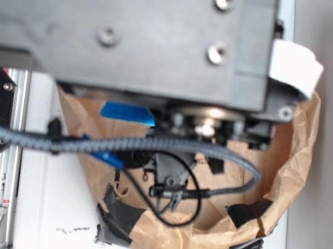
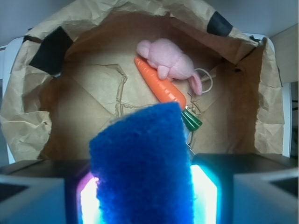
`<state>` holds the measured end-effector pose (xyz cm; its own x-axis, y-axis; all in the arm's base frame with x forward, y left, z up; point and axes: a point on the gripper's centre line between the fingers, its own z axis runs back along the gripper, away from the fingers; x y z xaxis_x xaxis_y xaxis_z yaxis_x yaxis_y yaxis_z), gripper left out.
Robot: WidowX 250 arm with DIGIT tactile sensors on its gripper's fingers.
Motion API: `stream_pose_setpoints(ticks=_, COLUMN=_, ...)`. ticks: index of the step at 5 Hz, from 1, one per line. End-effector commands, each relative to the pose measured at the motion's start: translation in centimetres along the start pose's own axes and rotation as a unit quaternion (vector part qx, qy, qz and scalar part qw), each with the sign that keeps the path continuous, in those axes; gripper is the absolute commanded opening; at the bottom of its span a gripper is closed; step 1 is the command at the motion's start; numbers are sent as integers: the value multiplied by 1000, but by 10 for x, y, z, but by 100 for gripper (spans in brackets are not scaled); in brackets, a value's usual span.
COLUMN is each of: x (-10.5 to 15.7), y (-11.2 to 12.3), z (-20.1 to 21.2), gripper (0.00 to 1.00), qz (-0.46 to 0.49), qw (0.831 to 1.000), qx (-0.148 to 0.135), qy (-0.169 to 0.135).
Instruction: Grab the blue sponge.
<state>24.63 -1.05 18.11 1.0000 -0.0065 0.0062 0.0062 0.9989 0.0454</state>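
Observation:
The blue sponge (image 2: 140,163) fills the lower middle of the wrist view, standing up between the two lit pads (image 2: 205,196). My gripper (image 2: 145,191) is shut on it, with a pad pressed against each side. The sponge hangs above the floor of a brown paper bag (image 2: 84,93). In the exterior view the arm's grey body (image 1: 131,25) hides most of the bag (image 1: 284,173). A bright blue piece (image 1: 127,114) shows just under that body's edge; the fingers are not visible there.
An orange toy carrot (image 2: 161,84) with a green top and a pink plush bunny (image 2: 168,60) lie at the bag's far side. Black tape patches (image 2: 49,49) mark the bag's walls. A braided cable (image 1: 88,144) crosses over the bag.

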Motion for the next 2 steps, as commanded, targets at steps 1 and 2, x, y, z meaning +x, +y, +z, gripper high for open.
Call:
stream_pose_setpoints(ticks=1, x=-2, y=-14, z=12, gripper=0, qz=-2, qw=1000, qx=4, qy=-29)
stream_pose_setpoints(ticks=2, x=0, y=-12, z=11, gripper=0, qz=-1, qw=1000, qx=5, qy=-29)
